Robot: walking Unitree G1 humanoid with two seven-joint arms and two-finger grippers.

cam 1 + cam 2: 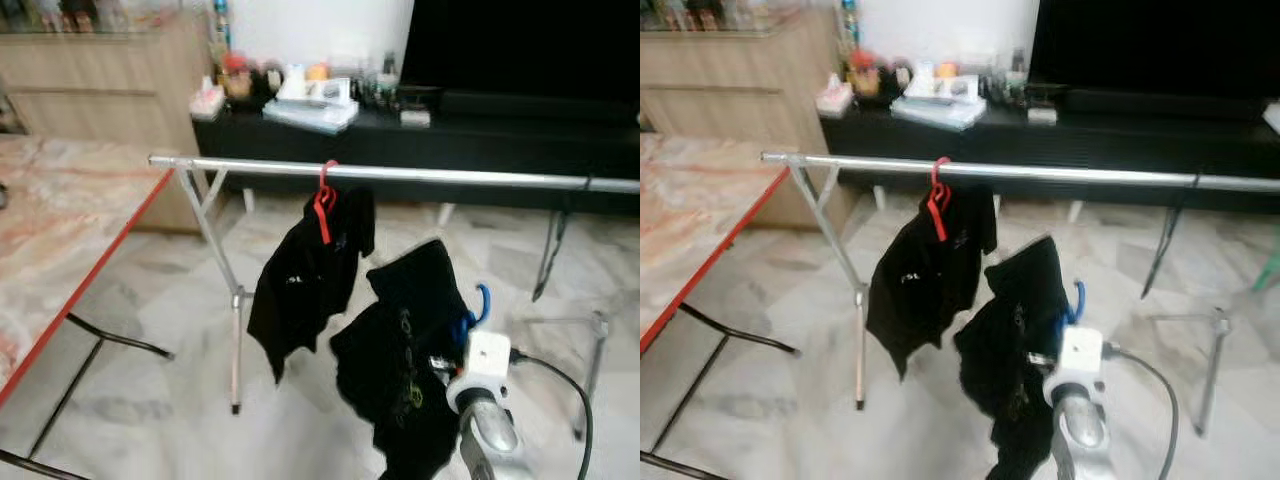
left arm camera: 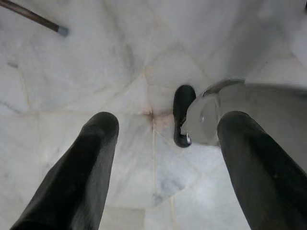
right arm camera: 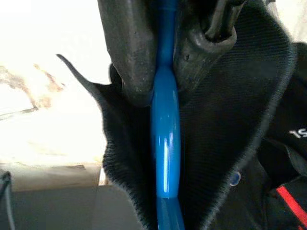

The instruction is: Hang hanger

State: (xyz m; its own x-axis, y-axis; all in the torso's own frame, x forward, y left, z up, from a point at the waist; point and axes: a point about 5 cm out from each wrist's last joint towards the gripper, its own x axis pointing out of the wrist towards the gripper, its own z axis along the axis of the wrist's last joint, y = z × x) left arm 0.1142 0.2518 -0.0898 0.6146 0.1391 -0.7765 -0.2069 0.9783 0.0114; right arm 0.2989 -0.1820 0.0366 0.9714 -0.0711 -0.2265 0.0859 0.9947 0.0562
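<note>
— Fingers first: what has the right gripper (image 3: pixel 163 52) got?

— Both fingers (image 3: pixel 132 48) are pinched tight on the neck of a blue hanger (image 3: pixel 164 139). Black cloth (image 3: pixel 240 120) is bunched up around that neck, with a small button on it.

— And from the head?

— The right arm (image 1: pixel 487 420) rises from the lower edge, a white block at its wrist with a cable trailing off to the right. The blue hook (image 1: pixel 482 303) curls up just above that block, and a black shirt (image 1: pixel 405 360) droops from the hanger down toward the floor (image 1: pixel 150 400).

— Is the hanger on the rail?

— No. The hook sits well below the rail (image 1: pixel 450 176), apart from it, in front of the rack.

— Anything on the rail already?

— A red hanger (image 1: pixel 323 205) is hooked over it, carrying another black garment (image 1: pixel 305 275) that hangs crooked, just left of the held shirt.

— The left gripper?

— It (image 2: pixel 163 143) points at the marble floor with fingers spread wide, holding nothing. A grey and black foot (image 2: pixel 216 115) lies between them, and a thin leg tip (image 2: pixel 61 31) shows at a corner.

— The surroundings?

— A red-edged table (image 1: pixel 70 230) stands to the left. Behind the rack a low black cabinet (image 1: pixel 480 135) bears bottles and boxes, with a dark screen (image 1: pixel 530 45) above it.
</note>
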